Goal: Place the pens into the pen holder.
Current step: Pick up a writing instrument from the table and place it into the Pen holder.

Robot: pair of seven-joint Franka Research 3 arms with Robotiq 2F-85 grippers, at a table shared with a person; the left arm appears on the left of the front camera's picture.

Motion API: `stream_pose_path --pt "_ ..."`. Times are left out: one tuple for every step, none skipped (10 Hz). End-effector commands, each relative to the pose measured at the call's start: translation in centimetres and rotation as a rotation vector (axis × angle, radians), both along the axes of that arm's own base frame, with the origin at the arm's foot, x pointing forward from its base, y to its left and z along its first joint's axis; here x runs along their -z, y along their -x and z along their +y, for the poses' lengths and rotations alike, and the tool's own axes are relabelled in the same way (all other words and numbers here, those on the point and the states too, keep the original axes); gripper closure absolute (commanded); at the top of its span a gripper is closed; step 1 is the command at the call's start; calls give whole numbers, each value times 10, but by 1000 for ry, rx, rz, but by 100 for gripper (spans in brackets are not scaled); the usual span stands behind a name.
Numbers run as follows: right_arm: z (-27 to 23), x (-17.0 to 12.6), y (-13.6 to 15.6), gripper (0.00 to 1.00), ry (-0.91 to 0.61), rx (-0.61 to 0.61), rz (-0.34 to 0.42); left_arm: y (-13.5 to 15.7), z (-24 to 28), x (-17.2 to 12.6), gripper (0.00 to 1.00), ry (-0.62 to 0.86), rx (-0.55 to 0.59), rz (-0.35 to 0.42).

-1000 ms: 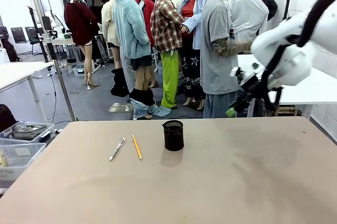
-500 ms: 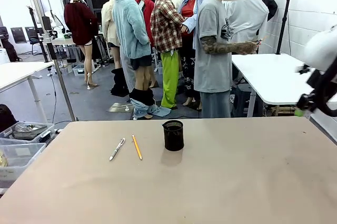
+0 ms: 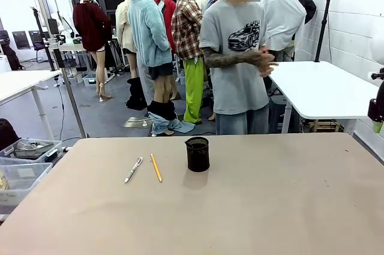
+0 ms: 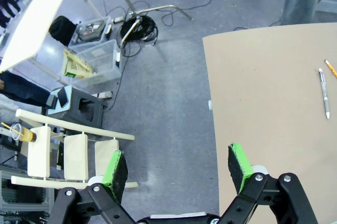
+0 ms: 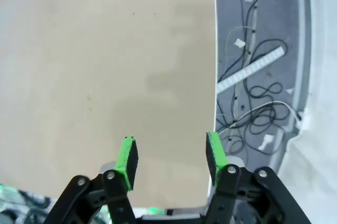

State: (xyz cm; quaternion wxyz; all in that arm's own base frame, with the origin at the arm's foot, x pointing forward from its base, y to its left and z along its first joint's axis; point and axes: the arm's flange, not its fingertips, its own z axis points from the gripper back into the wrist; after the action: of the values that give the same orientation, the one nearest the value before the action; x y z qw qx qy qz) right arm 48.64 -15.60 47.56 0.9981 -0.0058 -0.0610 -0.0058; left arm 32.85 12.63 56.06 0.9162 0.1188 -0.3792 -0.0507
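Observation:
On the tan table [image 3: 252, 207] a white-silver ballpoint pen [image 3: 133, 170] lies left of centre. Beside it on the right is a thin yellow-orange pencil [image 3: 156, 167]. The black mesh pen holder [image 3: 197, 153] stands upright to the right of the pencil. The orange-red pen is out of view. In the left wrist view my left gripper [image 4: 178, 165] is open over the table's edge and the floor, with the ballpoint pen [image 4: 323, 93] and the pencil's tip [image 4: 331, 68] far off at the right. My right gripper [image 5: 168, 158] is open above the bare table by its edge; part of it [image 3: 377, 111] shows at the front view's right border.
A person in a grey T-shirt [image 3: 237, 57] stands at the far side with hands clasped. A white table [image 3: 318, 87] is behind at the right. Clear bins [image 3: 24, 159] sit on the floor to the left; cables [image 5: 253, 103] lie on the floor beyond the table's edge.
The right arm has swung out of the front view toward the right edge. The person has turned to face the table and clasped both hands. Pens and holder have not moved.

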Motion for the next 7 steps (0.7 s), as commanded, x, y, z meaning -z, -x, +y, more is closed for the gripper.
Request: stream_pose_path --pt "-9 0 3 34 10 -13 -43 -4 -24 -7 0 17 78 20" --pt "-9 0 3 34 10 -13 -43 -24 -61 -18 0 -5 84 55" --pt "-9 0 3 34 10 -13 -43 -39 -95 -22 0 -44 157 96" --pt "-9 0 3 34 10 -13 -43 -56 -119 -23 0 -54 195 133" --pt "-9 0 3 34 10 -13 -43 -77 -140 -21 0 -43 212 206" --pt "-9 0 3 34 10 -13 -43 -103 -165 -9 0 -54 220 255" --pt "-9 0 3 34 10 -13 -43 -116 -185 8 0 -20 262 247"
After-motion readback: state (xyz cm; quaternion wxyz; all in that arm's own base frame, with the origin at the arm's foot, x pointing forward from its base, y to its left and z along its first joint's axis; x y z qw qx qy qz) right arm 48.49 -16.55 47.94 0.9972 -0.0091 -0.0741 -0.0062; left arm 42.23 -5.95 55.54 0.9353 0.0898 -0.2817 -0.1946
